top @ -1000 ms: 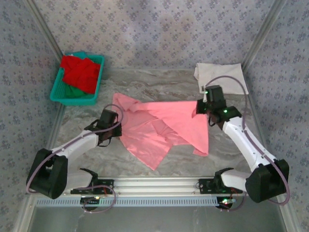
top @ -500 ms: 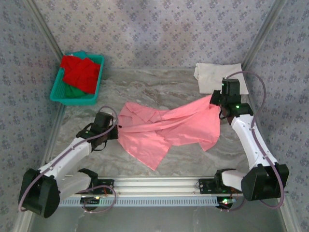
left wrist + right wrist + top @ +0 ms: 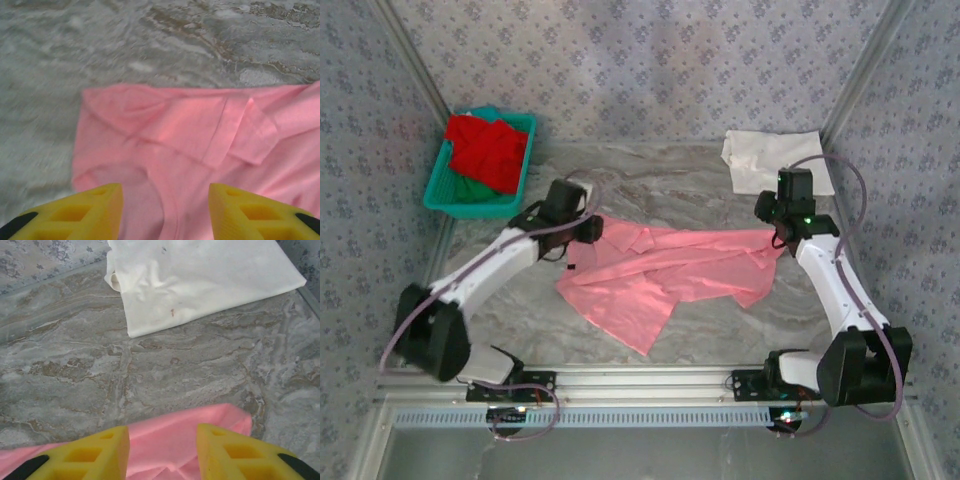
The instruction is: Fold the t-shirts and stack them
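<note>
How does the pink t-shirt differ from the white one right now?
The pink t-shirt lies unfolded and creased across the middle of the table; the white t-shirt sits folded into a neat rectangle at the far right corner. The pink t-shirt covers far more table than the white t-shirt. Both rest on the table, outside the teal basket.

Overhead; wrist close-ups on pink t-shirt [image 3: 660,275]

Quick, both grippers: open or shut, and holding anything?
Left gripper: open, jaws apart above the pink t-shirt, gripping nothing.
Right gripper: open, jaws apart over the pink t-shirt's edge, gripping nothing.
</note>
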